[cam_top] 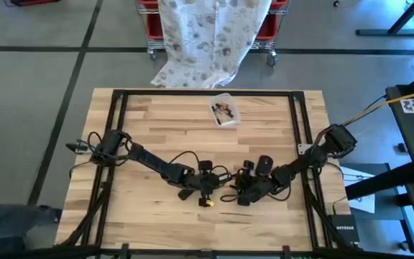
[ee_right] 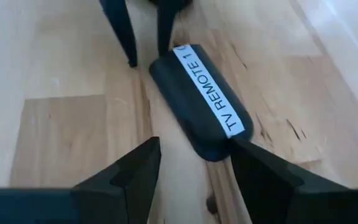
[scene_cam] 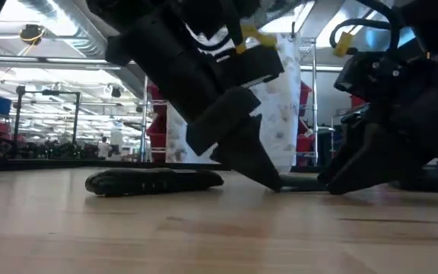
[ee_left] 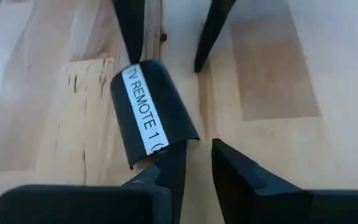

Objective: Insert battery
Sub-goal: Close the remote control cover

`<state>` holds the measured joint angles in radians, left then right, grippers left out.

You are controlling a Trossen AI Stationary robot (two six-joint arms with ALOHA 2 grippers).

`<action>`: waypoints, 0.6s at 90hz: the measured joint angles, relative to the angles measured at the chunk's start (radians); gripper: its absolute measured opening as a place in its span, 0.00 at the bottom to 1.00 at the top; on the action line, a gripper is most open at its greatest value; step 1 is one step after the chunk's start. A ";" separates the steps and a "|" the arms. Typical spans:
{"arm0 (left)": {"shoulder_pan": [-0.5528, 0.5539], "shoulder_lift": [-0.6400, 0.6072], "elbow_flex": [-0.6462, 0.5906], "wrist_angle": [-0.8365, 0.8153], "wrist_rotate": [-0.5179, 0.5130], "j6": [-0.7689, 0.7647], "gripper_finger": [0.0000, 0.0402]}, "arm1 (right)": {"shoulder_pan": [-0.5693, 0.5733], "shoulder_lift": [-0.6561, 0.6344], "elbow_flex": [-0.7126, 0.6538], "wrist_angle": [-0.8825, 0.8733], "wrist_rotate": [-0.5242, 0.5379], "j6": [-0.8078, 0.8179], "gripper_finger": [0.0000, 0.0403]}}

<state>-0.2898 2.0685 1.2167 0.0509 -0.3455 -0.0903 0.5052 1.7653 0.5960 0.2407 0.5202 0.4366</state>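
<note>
Both arms are reaching in low over the wooden counter (cam_top: 149, 122), elbows bent, wrists pitched down so the two grippers face each other near the middle front. Between them lies the TV remote's battery cover, a black curved shell with a white label reading "TV REMOTE 1", flat on the wood. The left gripper (ee_left: 194, 165) sits at one end of it, jaws parted narrowly; one finger (ee_left: 166, 177) is right at the cover's end edge while the other stands off to the side on bare wood, so nothing is clamped. The right gripper (ee_right: 194, 165) comes in from the opposite end, jaws spread wide, the cover's rounded end sitting between the tips without a visible squeeze. From table height, both dark wrists angle steeply down with fingertips at the surface, and a separate dark, flat object (scene_cam: 154, 181) lies on the counter to the left. Further toward the far edge of the counter rests a small clear plastic container (cam_top: 223, 110) with dark items inside, well apart from both grippers.
</note>
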 joint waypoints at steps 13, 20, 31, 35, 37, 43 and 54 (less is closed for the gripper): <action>-0.013 -0.002 0.000 -0.011 -0.007 -0.014 0.14 | -0.024 0.002 0.028 -0.006 -0.017 -0.031 0.46; -0.025 -0.002 0.000 -0.038 -0.030 -0.017 0.14 | -0.039 0.004 0.044 -0.009 -0.034 -0.050 0.46; -0.049 -0.003 0.002 -0.093 -0.092 -0.054 0.14 | -0.054 0.005 0.062 -0.016 -0.053 -0.056 0.46; -0.057 -0.007 0.002 -0.119 -0.111 -0.065 0.14 | -0.058 0.005 0.067 -0.014 -0.059 -0.067 0.46; -0.060 -0.007 0.002 -0.129 -0.123 -0.069 0.14 | -0.058 0.005 0.070 -0.012 -0.061 -0.070 0.46; -0.075 -0.014 0.002 -0.152 -0.156 -0.082 0.14 | -0.064 0.005 0.076 -0.007 -0.062 -0.076 0.46; -0.090 -0.033 0.002 -0.181 -0.183 -0.087 0.14 | -0.066 0.005 0.087 -0.006 -0.060 -0.083 0.46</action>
<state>-0.3795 2.0359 1.2186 -0.1304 -0.5285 -0.1771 0.4397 1.7706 0.6826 0.2348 0.4606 0.3538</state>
